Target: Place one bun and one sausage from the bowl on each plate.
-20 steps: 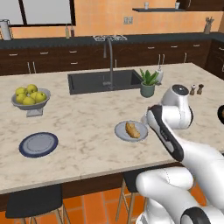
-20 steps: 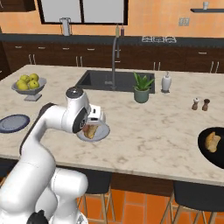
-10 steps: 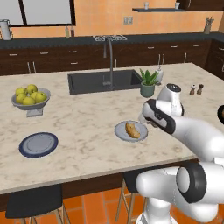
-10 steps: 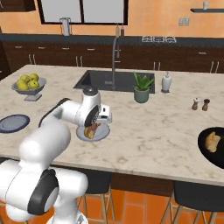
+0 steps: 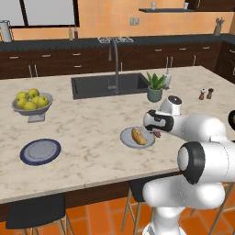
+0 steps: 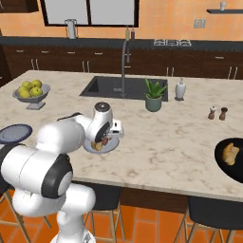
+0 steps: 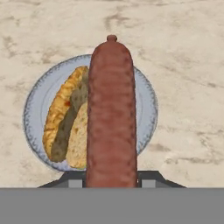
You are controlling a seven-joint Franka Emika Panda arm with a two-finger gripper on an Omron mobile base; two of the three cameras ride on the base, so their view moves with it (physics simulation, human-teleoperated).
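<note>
I've got the sausage (image 7: 111, 113) pinched in my hand (image 5: 157, 133), poised over the plate (image 7: 146, 105). It should land beside the bun (image 7: 65, 118) (one pair per plate).

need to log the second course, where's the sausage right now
The sausage is held in the gripper, poised over the pale plate with a bun on it, near the counter's front edge.

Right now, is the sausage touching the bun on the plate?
Cannot tell. Hand view: the held sausage overlaps the bun on the plate, hiding any gap.
</note>
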